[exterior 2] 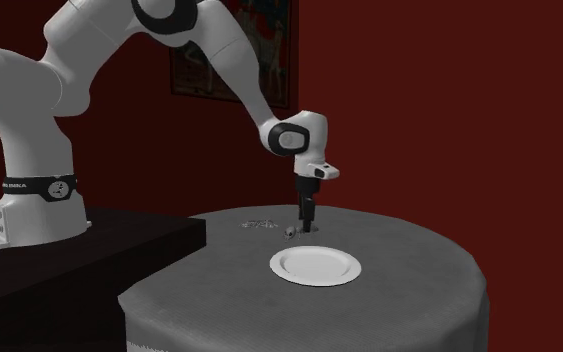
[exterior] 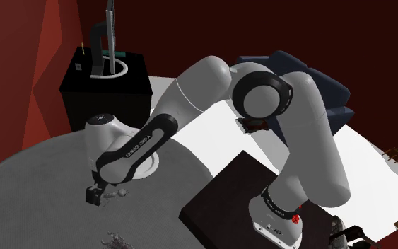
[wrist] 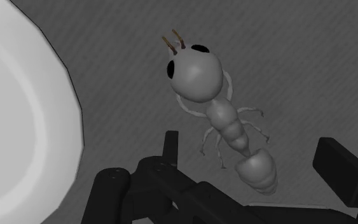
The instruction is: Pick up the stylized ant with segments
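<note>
grey tabletop (wrist: 298,63), plate (wrist: 18,127) cut off beside ant (wrist: 225,118)

The white arm (exterior: 208,83) arches up and out to the shoulder view's left, then folds down — its black gripper (exterior 2: 307,216) points straight down, fingers (wrist: 344,167) apart.

I look down on a round grey table (exterior 2: 409,290) with a white plate (exterior 2: 316,265) lying flat on it, and apart from the plate, toward the second exterior view's left, a small spindly grey thing (exterior 2: 258,225) too small for me to make out. Beyond the table in the shoulder view I see a black cabinet (exterior: 105,88) with a tall grey upright piece (exterior: 108,32) on top, a dark blue armchair (exterior: 340,106), a white floor (exterior: 374,170) and dark red walls (exterior: 20,56). A picture (exterior 2: 281,45) hangs on the red wall in the second exterior view.
</note>
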Robot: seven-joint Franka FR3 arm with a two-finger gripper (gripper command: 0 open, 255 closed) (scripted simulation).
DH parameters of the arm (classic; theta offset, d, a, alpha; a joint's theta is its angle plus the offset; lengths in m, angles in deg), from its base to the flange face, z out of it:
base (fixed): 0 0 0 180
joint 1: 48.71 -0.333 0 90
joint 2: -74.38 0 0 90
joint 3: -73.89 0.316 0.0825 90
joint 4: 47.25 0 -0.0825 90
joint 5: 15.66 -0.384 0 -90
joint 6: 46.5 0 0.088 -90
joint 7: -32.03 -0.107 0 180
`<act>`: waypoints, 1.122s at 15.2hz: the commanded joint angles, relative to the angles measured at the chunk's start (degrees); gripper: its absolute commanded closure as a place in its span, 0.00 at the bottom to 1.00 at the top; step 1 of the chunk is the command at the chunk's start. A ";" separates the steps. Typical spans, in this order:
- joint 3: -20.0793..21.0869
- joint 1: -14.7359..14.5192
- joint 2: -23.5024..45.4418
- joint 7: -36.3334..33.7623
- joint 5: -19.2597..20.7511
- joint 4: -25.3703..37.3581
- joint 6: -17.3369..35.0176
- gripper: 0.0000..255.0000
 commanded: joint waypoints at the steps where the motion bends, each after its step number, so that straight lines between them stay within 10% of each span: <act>1: -0.21 -0.15 1.47 0.09 0.17 0.78 0.71 0.00; 3: -0.27 -0.20 1.85 0.10 0.21 0.93 0.94 0.00; 4: -0.28 -0.14 1.95 0.18 0.21 1.03 0.92 1.00; 17: 0.12 0.14 -0.79 0.03 -0.09 -0.09 -0.68 1.00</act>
